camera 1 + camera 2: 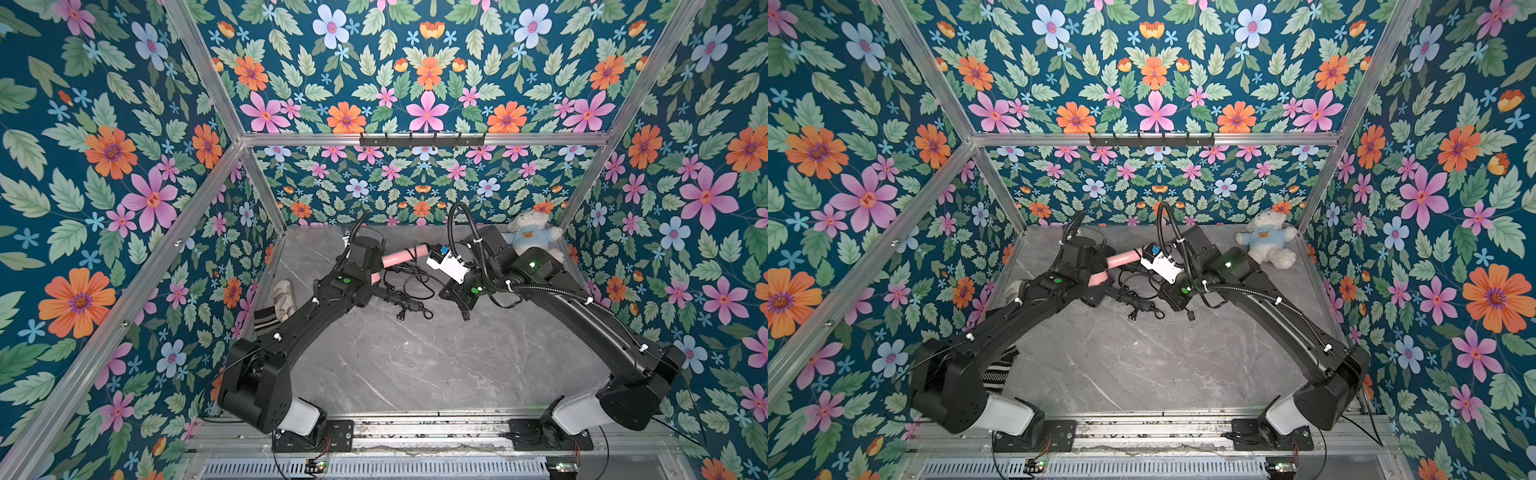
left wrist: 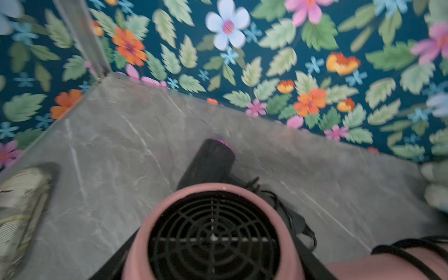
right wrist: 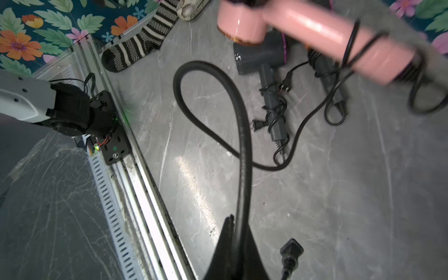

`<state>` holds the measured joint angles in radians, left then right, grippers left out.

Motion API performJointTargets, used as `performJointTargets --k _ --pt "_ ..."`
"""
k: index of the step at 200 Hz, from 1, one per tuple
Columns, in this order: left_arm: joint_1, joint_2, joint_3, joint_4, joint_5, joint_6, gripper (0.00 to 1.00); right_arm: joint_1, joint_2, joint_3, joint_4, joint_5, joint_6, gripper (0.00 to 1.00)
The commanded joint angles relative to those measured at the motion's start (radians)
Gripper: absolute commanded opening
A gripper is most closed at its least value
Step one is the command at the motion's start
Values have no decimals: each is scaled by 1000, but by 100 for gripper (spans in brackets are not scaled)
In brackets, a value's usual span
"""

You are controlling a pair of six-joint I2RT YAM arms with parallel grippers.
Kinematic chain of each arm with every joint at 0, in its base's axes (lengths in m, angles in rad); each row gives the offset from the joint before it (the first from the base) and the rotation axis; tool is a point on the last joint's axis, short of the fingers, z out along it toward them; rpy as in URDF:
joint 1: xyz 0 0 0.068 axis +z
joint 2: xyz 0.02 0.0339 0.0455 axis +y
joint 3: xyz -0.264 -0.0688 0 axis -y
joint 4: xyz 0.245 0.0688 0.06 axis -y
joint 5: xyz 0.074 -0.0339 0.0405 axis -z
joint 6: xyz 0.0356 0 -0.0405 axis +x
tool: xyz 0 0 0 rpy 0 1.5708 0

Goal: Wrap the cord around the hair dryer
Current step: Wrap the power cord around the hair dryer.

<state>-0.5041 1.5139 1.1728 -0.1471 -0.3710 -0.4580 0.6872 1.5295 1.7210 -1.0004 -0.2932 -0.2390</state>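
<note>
My left gripper [image 2: 214,261] is clamped across the round head of the pink dryer [image 1: 401,255], whose rear grille fills the left wrist view, and it holds the dryer up off the table [image 1: 395,365]. In both top views the handle [image 1: 1121,259] runs roughly 9-to-3, with its free end tipped a little toward 2 and pointing at my right arm. My right gripper [image 3: 236,225] is closed on the cord [image 3: 242,135], pinching it close to the plug [image 3: 291,251], which dangles just beside the jaws. From that pinch the cord swings out in a big slack loop and climbs back to the handle, where I see black turns already laid across the pink. The handle is smeared with motion in the right wrist view, so I can't say for certain how many; it looks like one or two. What the next move turns on is this: in a top view the handle's free end lies at about 11 o'clock from my right jaws and above them. The right arm is the nearer one to that end, and the axis lies crosswise to its reach. I judge the cord must be carried over and around that axis while the left arm simply keeps the dryer steady.
</note>
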Motion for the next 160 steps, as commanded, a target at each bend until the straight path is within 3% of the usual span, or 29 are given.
performJointTargets --k 1,49,75,101,126,160 --pt "-14 63 58 -51 243 133 0 -15 61 120 -77 74 -87 0" --pt "-16 89 24 -76 660 236 0 -174 195 287 -67 102 -67 0" --pt "-14 46 -29 -47 952 297 0 -301 253 295 -46 56 -40 0" --pt "-13 -15 -75 34 1136 291 0 -394 311 252 -20 6 -33 0" --pt "25 -82 -144 249 1256 153 0 -447 339 147 40 -65 -16 0" --pt "166 -157 -274 659 1188 -217 0 -470 314 -47 150 -86 26 0"
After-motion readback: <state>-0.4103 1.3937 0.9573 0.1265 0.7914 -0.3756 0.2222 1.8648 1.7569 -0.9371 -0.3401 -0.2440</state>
